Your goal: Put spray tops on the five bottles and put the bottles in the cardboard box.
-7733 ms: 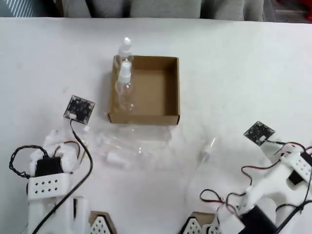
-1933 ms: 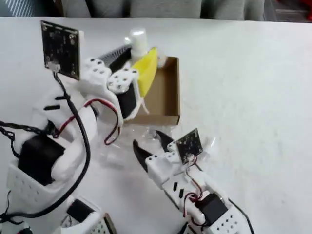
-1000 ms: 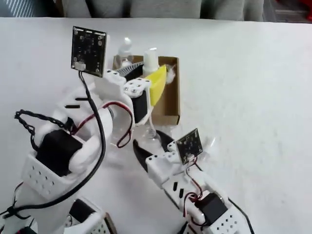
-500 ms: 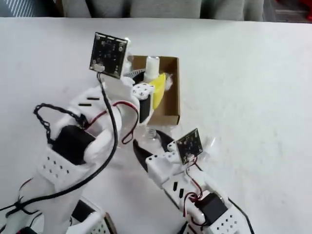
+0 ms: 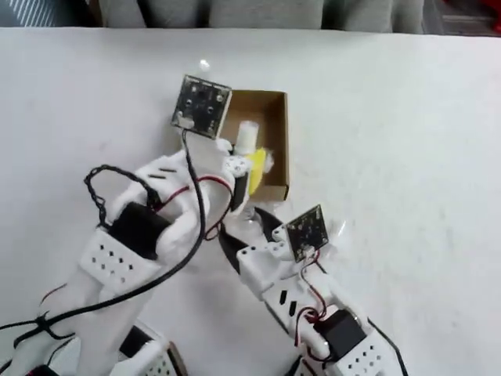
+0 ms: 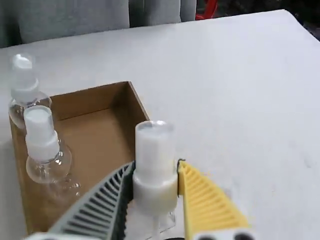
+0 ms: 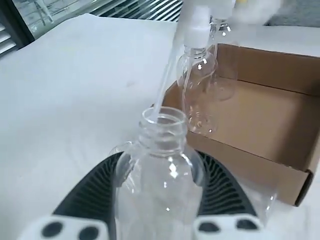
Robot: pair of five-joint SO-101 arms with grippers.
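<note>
Since the earlier frames the left arm had swung in from the near side, over the box, and come down toward the right jaws; the right arm had moved in from the near right, then held still.

Left jaws, grey and yellow, were clenched on the spray top, held upright. Right jaws, black, were clamped round the open bottle, which stood upright on the bench, just on the near side of the box.

Key relation: the top hung straight above the right jaws, with its tube running down, slightly tilted, and its tip at or just inside the bottle's mouth. Top not yet seated. The left arm carried the moving part; the right only steadied the bottle.

Judged next: push down along the tube's axis till the collar meets the neck, then fasten. Risk: the tilt catches the collar on the rim.

Beyond the right jaws were two capped bottles at the box's left side; whether the farther one stood inside or just behind it, I could not tell.
</note>
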